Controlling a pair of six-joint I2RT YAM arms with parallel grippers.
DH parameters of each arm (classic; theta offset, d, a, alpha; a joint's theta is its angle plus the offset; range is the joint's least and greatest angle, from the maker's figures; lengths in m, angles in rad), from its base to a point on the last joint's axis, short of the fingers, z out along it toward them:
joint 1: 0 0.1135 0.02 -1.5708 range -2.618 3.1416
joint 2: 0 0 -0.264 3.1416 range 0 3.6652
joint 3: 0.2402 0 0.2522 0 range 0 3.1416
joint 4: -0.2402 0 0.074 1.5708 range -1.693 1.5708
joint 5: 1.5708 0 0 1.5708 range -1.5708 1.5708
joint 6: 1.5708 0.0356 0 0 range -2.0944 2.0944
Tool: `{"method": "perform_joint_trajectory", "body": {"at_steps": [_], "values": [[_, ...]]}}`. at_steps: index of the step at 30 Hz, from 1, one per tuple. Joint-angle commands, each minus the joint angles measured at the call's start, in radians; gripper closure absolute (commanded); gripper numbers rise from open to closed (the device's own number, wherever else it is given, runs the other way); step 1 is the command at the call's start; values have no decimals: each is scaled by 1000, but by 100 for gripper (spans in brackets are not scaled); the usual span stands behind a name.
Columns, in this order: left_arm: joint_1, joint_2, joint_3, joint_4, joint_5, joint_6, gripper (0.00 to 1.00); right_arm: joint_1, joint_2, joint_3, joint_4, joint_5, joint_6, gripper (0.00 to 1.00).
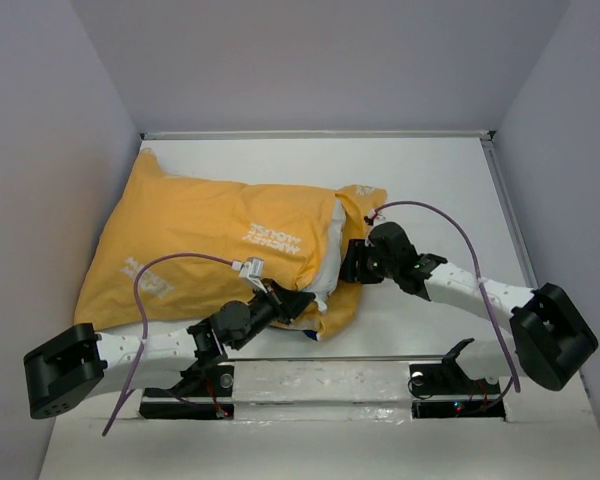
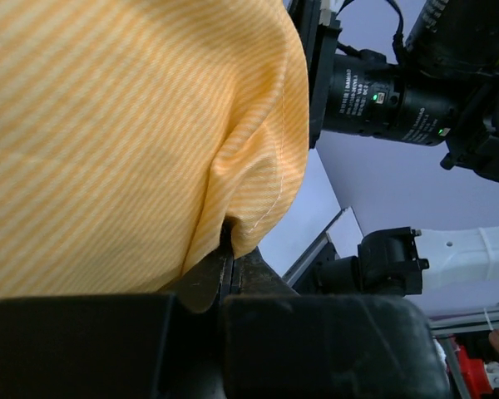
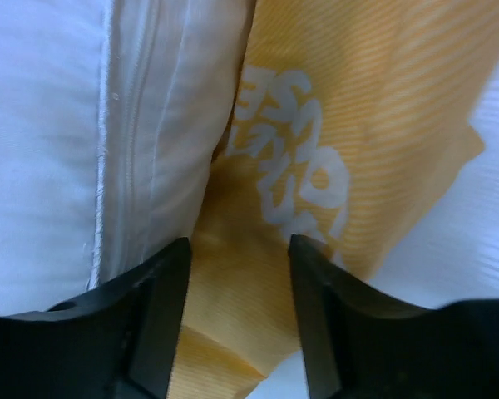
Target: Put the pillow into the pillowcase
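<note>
Pillow mostly sleeved, only its right end bare at the case mouth

Top view: pillowcase (image 1: 210,235) lies on the tabletop (image 1: 420,190), long axis left to right, mouth facing right; pillow (image 1: 327,268) fills it, with a white strip bare at the mouth. Left end effector (image 1: 285,300) sits at the near hem. Right end effector (image 1: 352,262) is at the mouth, just beside the bare strip, so the right arm is nearer. Left wrist: left end effector (image 2: 226,249) clamped together on a fold of the yellow pillowcase (image 2: 108,141). Right wrist: right end effector (image 3: 237,249) has its fingers apart, straddling the loose hem of the pillowcase (image 3: 382,125) without pinching it; the seamed edge of the pillow (image 3: 41,150) lies on the far side of one finger. Judgement: the hem must travel rightward along the long axis, over that edge
</note>
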Motion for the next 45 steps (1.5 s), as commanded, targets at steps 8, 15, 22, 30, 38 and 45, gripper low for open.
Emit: {"method": "perform_joint_trajectory", "body": {"at_steps": [8,15,22,30,38,45], "values": [[20,-34,-86,128,-94,-96,100,117,190,76,40,84,-31,32],[23,1,-95,141,-101,-92,100,152,338,106,-11,196,-42,82],[26,49,-89,154,-101,-77,100,152,279,79,8,245,-10,100],[48,73,-59,127,-132,-37,100,152,-193,2,-50,276,-10,100],[79,98,-29,125,-141,-11,100,152,-411,10,-175,255,-20,100],[83,104,-26,161,-101,-15,100,152,-117,94,-178,179,-40,52]]}}
